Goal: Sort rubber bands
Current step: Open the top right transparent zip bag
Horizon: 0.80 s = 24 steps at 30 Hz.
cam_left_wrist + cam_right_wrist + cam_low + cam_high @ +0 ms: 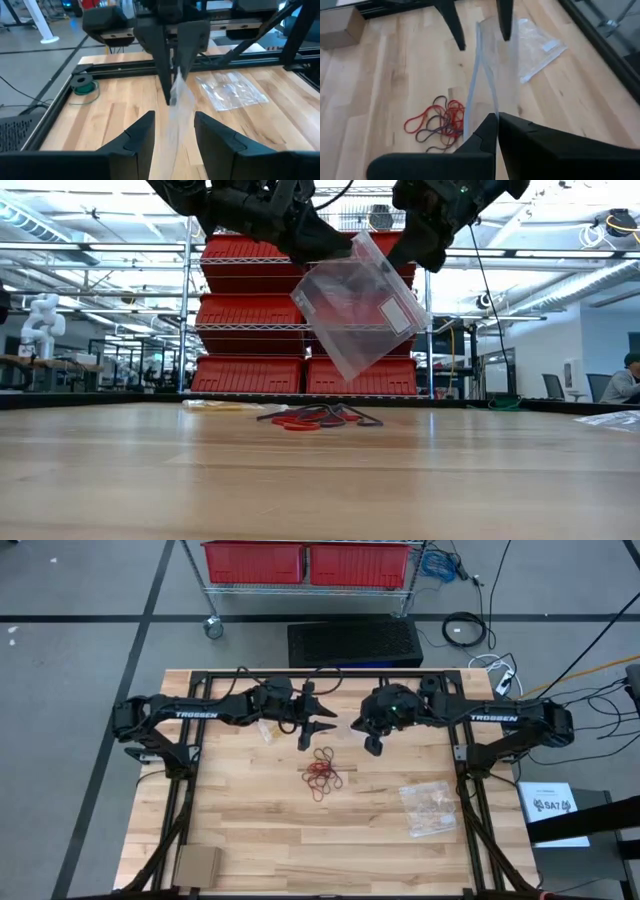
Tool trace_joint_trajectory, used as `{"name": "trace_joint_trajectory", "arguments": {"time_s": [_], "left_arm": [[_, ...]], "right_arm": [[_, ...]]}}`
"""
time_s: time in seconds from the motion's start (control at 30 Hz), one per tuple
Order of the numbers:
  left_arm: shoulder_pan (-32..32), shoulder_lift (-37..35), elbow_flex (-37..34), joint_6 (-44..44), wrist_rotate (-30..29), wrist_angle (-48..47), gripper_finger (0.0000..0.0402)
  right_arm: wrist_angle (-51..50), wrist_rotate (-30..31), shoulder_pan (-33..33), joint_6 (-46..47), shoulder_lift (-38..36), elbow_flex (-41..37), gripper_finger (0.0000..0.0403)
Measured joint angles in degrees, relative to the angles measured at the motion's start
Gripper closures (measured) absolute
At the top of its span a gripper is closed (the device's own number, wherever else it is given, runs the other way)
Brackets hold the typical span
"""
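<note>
One clear plastic zip bag (pixel 360 305) is pinched by the closed right tool (pixel 496 116) at upper centre of the low view. The left tool (pixel 172 131) is spread open around it, gripping nothing. A pile of red and dark rubber bands (pixel 325 771), too tangled to count, is seen mid-bench, with two more clear bags (pixel 430 808) lying flat.

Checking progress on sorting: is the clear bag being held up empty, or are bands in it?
Empty, as far as visible: the clear bag hangs see-through, and the rubber bands lie on the table.

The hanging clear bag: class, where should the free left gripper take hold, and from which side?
Probably the top edge of the clear bag, from the side opposite the right gripper. That gripper pinches one corner, so the bag hangs tilted; the left gripper is open around it.
</note>
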Motion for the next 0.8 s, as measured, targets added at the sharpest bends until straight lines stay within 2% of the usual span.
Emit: {"name": "trace_joint_trajectory", "arguments": {"time_s": [0.23,0.5,0.8], "left_arm": [[0.0,0.0,0.1,0.5,1.3,-4.1,0.0258],[0.0,0.0,0.1,0.8,2.1,-3.2,0.0258],[0.0,3.5,2.4,0.5,3.1,-2.8,0.0258]], "right_arm": [[-0.9,-5.5,-1.8,0.1,0.1,0.0,0.0403],[-2.3,-7.2,-1.8,0.1,0.2,0.0,0.0403],[-2.6,-7.0,-1.8,0.1,0.2,0.0,0.0403]]}}
